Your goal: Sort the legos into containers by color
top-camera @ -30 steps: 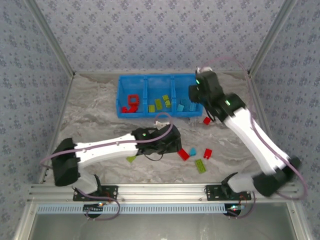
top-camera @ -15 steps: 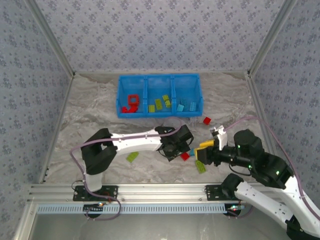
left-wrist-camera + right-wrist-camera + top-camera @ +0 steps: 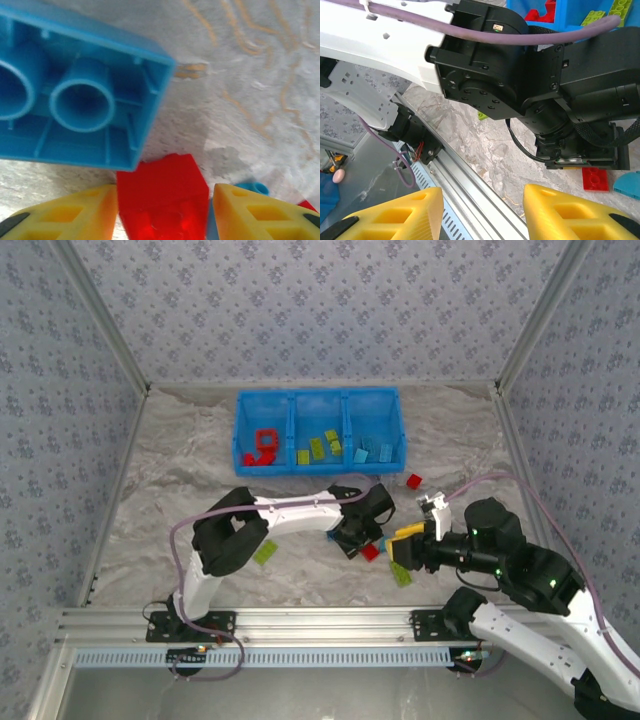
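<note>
Left gripper (image 3: 164, 220) narrowly parted astride red lego (image 3: 160, 190), light blue lego (image 3: 75, 95) lying just beside it, blue bin (image 3: 318, 393) well away at far side: may drag both, or squirt red out, if closed crooked.

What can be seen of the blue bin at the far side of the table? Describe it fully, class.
The bin is bright blue plastic, rectangular and open-topped, with two inner walls making three side-by-side compartments. It sits flat on the marbled table near its far edge. Red legos lie in the left compartment, lime green legos in the middle, light blue legos in the right. Nothing else touches it.
</note>
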You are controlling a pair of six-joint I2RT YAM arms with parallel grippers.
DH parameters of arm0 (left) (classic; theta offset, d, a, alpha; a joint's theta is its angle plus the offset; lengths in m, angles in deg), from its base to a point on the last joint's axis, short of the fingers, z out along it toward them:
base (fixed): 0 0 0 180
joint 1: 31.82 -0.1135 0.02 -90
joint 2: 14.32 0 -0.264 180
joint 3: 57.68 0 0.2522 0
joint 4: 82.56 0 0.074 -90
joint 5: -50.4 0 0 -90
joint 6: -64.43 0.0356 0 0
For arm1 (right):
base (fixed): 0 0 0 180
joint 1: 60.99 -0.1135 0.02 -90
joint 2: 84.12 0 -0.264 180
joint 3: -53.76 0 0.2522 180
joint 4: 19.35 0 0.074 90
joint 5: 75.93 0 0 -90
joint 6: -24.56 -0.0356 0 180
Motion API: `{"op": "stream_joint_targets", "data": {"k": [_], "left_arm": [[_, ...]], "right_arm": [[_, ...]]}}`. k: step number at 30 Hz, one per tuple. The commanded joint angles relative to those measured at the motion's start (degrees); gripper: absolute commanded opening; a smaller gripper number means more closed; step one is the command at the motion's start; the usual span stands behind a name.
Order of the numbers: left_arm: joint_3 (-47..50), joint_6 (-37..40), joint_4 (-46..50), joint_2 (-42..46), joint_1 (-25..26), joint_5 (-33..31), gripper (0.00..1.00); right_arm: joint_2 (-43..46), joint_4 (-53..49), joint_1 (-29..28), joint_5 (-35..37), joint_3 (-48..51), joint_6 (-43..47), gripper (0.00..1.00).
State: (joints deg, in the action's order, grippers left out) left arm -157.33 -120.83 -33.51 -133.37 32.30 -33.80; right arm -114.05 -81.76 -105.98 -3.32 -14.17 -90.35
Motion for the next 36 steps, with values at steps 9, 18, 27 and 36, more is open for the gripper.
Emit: {"op": "stream_joint_targets", "data": {"k": [9,18,27,36], "left_arm": [[-1.86,2.97,3.05,3.43,0.48,-3.67,0.31],[3.33,17.64,15.99,27.33,-3.29,-22.80,0.29],[6.95,58.87,11.16,39.41,-33.39,-2.19,0.33],[-5.05,71.44,8.52,18.77,-47.17,16.39,0.28]], "right_arm": [[0.31,0.69,-0.60,-0.73,-0.78,1.48,0.46],[-6.28,4.24,-1.41,-4.32,-3.75,6.99,0.45],[-23.99,22.19,-20.58,14.14,-7.41,12.13,0.46],[-47.18,39.56,-31.99,42.19,-17.89,19.15,0.50]]}}
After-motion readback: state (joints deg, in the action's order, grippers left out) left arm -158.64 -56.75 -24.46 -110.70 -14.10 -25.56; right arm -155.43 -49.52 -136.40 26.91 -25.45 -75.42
